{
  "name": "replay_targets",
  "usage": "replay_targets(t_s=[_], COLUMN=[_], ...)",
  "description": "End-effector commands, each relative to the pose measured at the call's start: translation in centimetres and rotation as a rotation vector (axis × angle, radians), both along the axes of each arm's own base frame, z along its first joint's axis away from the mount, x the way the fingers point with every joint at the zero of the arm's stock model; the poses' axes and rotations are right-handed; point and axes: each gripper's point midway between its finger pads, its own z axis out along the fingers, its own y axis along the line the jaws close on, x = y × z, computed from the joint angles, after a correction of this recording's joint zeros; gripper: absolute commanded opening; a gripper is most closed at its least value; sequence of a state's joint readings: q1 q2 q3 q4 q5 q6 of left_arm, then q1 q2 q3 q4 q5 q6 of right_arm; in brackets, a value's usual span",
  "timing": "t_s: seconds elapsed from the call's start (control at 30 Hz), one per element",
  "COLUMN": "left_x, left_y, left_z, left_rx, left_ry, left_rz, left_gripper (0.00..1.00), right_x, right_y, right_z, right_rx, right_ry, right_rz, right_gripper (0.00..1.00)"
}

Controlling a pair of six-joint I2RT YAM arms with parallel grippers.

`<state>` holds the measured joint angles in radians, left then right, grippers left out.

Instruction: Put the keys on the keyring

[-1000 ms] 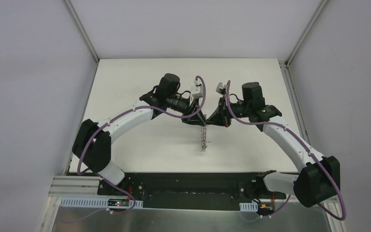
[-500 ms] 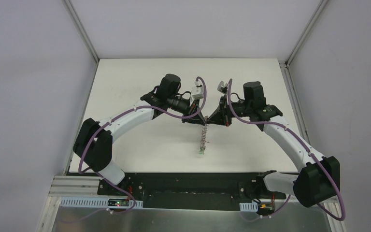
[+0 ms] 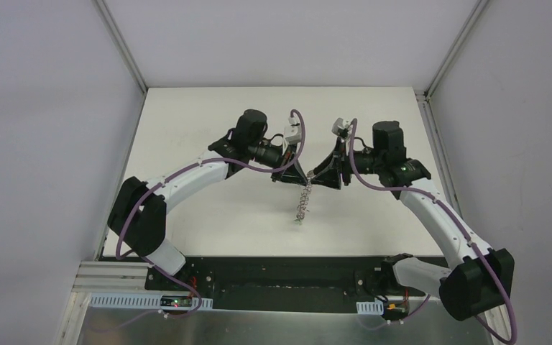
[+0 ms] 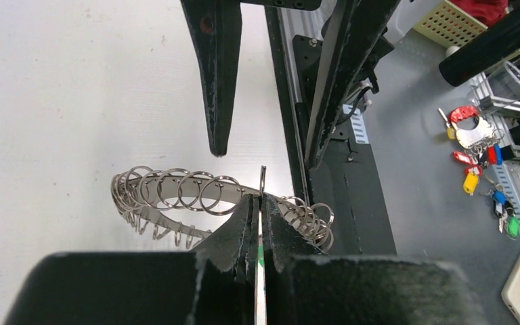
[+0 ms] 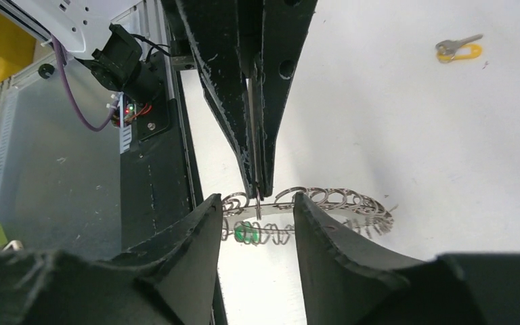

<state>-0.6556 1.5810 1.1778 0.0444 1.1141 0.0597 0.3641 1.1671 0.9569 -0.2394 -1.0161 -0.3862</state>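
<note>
The keyring (image 3: 303,200), a light metal band fringed with silver wire loops, hangs from my left gripper (image 3: 299,177) above the table. In the left wrist view my left gripper (image 4: 260,203) is shut on one upright wire loop of the keyring (image 4: 176,193). The green-headed key (image 5: 246,232) hangs on the keyring's low side (image 3: 298,221). My right gripper (image 5: 254,217) is open, its fingers on either side of the keyring (image 5: 338,202) without touching it. The yellow-headed key (image 5: 459,49) lies loose on the white table.
The black base rail (image 3: 280,269) runs along the table's near edge. Off the table, a bunch of coloured keys (image 4: 477,135) lies on a grey surface. White walls close in the table's other sides.
My right arm has drawn back a little to the right. The keyring's lower end has swung slightly left. My left gripper has held its place.
</note>
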Motion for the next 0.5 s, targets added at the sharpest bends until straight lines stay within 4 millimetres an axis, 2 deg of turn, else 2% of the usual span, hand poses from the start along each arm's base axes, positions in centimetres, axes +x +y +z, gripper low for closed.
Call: replay_targets(t_s=[0.0, 0.13, 0.3, 0.47], left_x=[-1.5, -1.7, -1.3, -0.9], left_y=[-0.2, -0.4, -0.7, -0.9], left_z=[5.6, 6.9, 7.7, 8.0], left_rx=[-0.158, -0.204, -0.250, -0.280], left_ry=[-0.015, 0.025, 0.080, 0.110], left_rz=[-0.037, -0.026, 0.014, 0.044], left_gripper=[0.00, 0.00, 0.00, 0.00], right_x=[-0.9, -1.4, -1.7, -1.6], right_y=[-0.7, -0.9, -0.9, -1.2], right_z=[2.7, 3.0, 3.7, 4.5], right_rx=[0.025, 0.023, 0.044, 0.068], right_ry=[-0.130, -0.152, -0.145, -0.139], right_rz=[0.034, 0.044, 0.058, 0.051], right_gripper=[0.47, 0.47, 0.45, 0.35])
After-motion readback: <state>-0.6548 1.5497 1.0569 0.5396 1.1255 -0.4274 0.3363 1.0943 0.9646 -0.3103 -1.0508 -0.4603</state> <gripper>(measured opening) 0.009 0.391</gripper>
